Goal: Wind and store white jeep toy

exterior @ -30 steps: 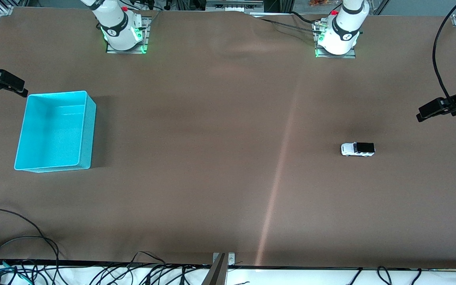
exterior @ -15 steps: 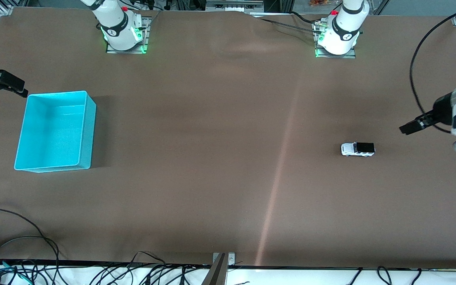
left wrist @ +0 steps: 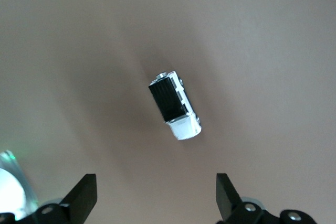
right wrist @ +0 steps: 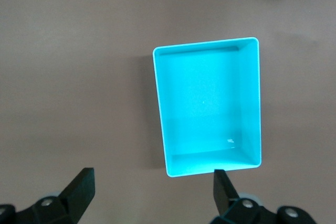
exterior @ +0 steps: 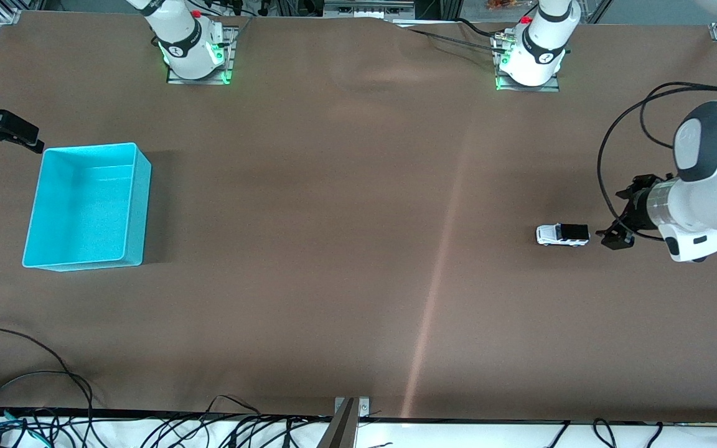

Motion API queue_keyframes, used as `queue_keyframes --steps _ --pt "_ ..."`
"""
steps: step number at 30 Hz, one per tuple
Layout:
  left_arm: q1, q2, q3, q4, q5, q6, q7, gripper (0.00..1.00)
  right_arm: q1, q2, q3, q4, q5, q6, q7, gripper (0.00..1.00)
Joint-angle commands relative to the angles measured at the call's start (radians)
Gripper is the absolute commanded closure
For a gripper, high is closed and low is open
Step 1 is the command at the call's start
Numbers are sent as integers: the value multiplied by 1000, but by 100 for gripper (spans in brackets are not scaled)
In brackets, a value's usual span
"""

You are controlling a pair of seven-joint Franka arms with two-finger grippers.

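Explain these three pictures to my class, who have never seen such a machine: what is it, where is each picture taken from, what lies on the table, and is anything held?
Two robot arms stand at a brown table. One picture looks down from a high camera facing them; the other two come from cameras on each arm's wrist. The white jeep toy stands on the table toward the left arm's end. The left gripper is beside it, fingers open, holding nothing; its wrist camera shows the jeep under the open fingers. A turquoise bin, with nothing in it, sits toward the right arm's end. The right gripper waits by the bin, open and holding nothing; its camera looks down into the bin.
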Motion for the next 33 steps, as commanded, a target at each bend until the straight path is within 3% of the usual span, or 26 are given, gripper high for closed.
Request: queue_keyframes --steps 1,9,18,33 --pt "1 -19 3 -133 3 159 -206 0 3 13 -4 29 -14 -3 -5 0" --pt "11 -10 3 -281 43 370 -384 0 3 15 -4 29 -14 -3 -5 0" --pt "23 1 6 -422 67 574 -402 0 3 15 -4 29 -14 0 -5 0" --pt "34 76 9 -472 75 738 -421 0 3 15 -4 29 -14 0 -5 0"
